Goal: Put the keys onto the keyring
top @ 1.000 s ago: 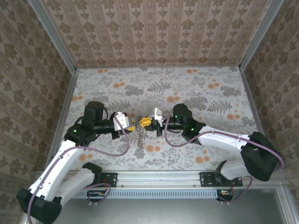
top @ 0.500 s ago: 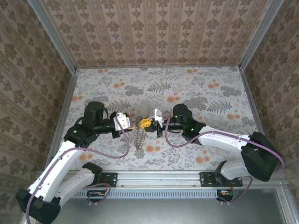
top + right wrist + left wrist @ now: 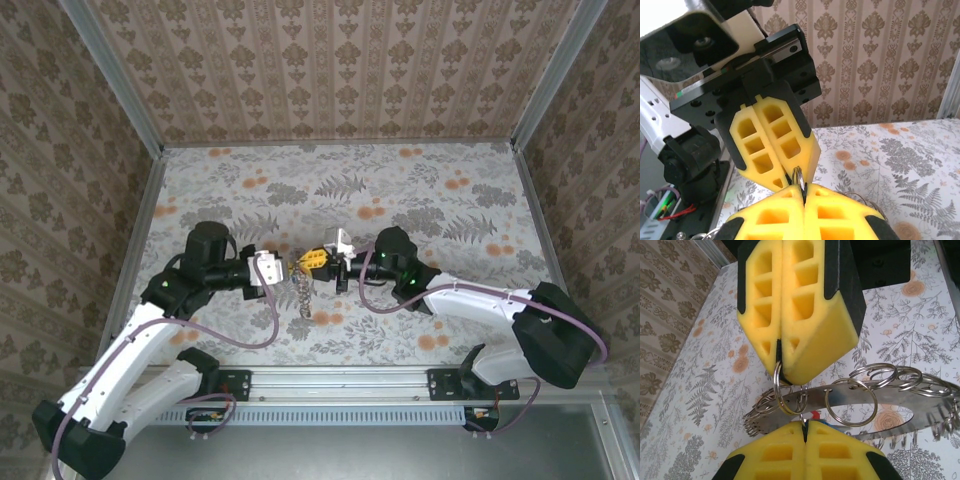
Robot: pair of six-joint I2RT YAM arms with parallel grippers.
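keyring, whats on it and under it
Small split rings hang on the keyring. A red bit peeks out beneath it; the left claw covers the rest.

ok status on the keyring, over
Left hand and right hand shut tip to tip, pinching small rings. Keyring hangs beneath, crowded with other rings. Nothing blocking.

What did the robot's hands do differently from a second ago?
The left gripper pinched shut on a small split ring, right against the right gripper. It drifted slightly right. The right gripper stayed shut, and the keyring still dangles below them.
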